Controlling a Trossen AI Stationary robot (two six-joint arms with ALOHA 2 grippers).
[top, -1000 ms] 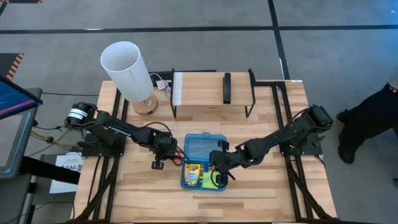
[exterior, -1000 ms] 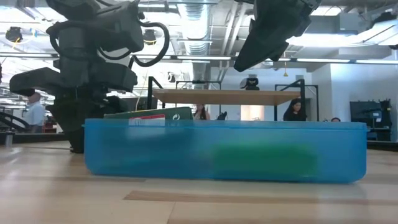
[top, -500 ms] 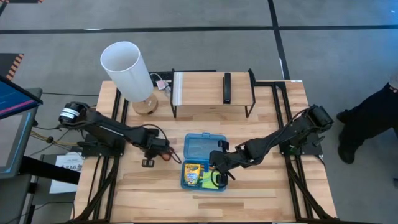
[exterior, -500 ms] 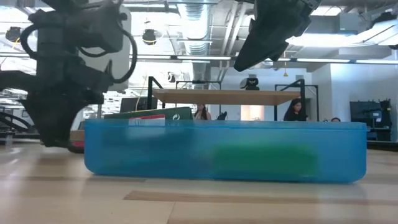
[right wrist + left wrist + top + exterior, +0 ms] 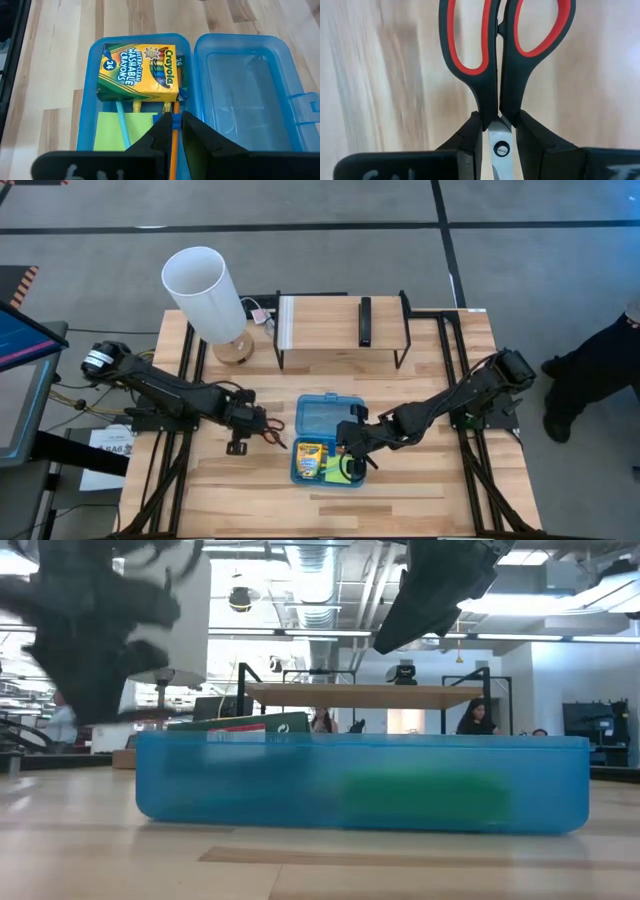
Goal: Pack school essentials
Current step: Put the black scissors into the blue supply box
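While the left gripper [image 5: 498,131] pinches the red-handled scissors [image 5: 502,55] at the pivot, beside the translucent blue case [image 5: 328,438], they could swivel and snag its wall. The right gripper [image 5: 173,131], over the case, hovers narrowly open above the orange pencil [image 5: 173,150] beside the crayon box [image 5: 140,73]. Scissor blades are cut off; low-view contents blur.

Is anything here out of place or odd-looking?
Only the red-handled scissors: everything else sits in the open blue case, but the left end effector grips them over the table left of it. The right end effector hovers above an orange pencil inside.
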